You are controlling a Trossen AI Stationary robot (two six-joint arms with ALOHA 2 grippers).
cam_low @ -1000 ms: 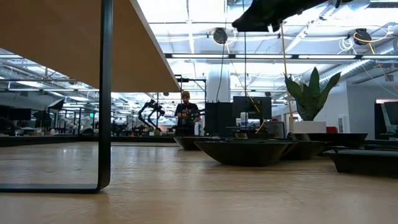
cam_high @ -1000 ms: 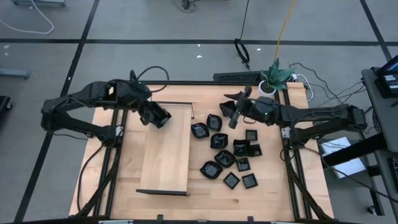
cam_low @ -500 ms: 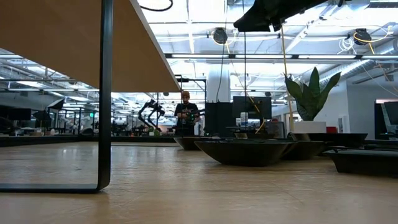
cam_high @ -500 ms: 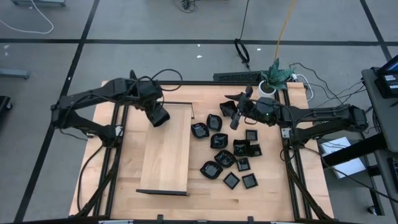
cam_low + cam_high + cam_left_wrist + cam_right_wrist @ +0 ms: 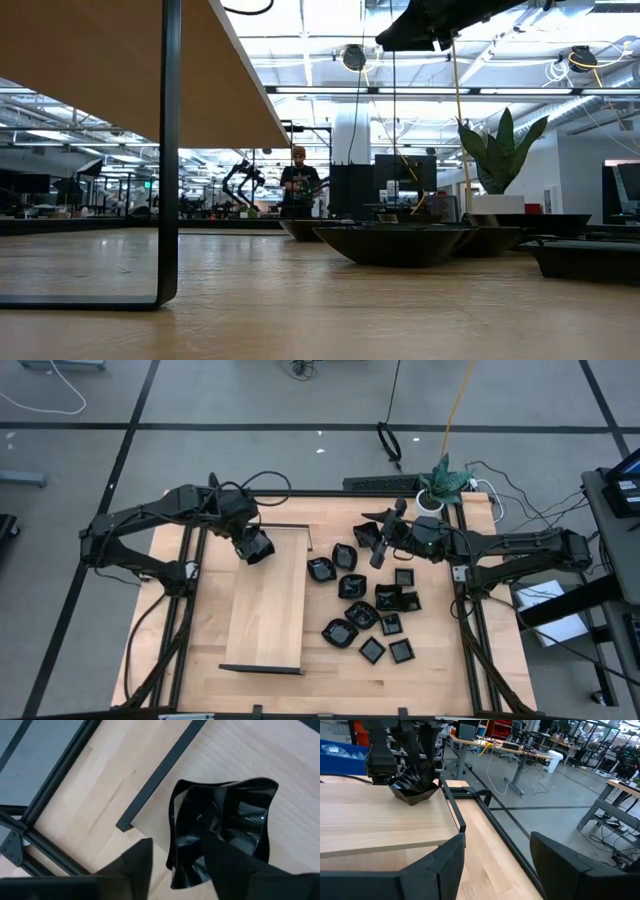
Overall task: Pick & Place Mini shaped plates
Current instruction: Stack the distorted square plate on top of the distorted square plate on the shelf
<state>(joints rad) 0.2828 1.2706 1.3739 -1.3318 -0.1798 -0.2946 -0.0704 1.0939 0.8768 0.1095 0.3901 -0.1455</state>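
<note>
over the far corner of the wooden board point(image 5: 265, 600), on the side away from the pile, the left gripper point(image 5: 255, 547) has a mini shaped plate point(image 5: 220, 830) between its fingers point(image 5: 137, 862). the left wrist view shows the dish tilted, one finger inside the bowl and one outside its wall; in the right wrist view the dish point(image 5: 415, 787) seems to rest on the board's top with the fingers parted around it, so i judge the jaws are slackening, but i cannot tell whether they have let go.

beside the board, on its other long side, the remaining black dishes point(image 5: 362, 615) lie clustered on the table point(image 5: 460, 660), some touching or overlapping, of square, lobed and oval outlines. the right gripper point(image 5: 378, 545) hangs above the far end of that cluster, jaws well apart and holding nothing.

these dishes look rigid, thin-walled and glossy, so i would expect them to be light but slick, liable to pivot or slide in a pinch, and possibly to chip if dropped. the sensible hold is across the rim wall, one finger inside the bowl and one outside, on a straight stretch of edge rather than a lobe. where dishes crowd each other, a free outer edge is the safer place to take.
</note>
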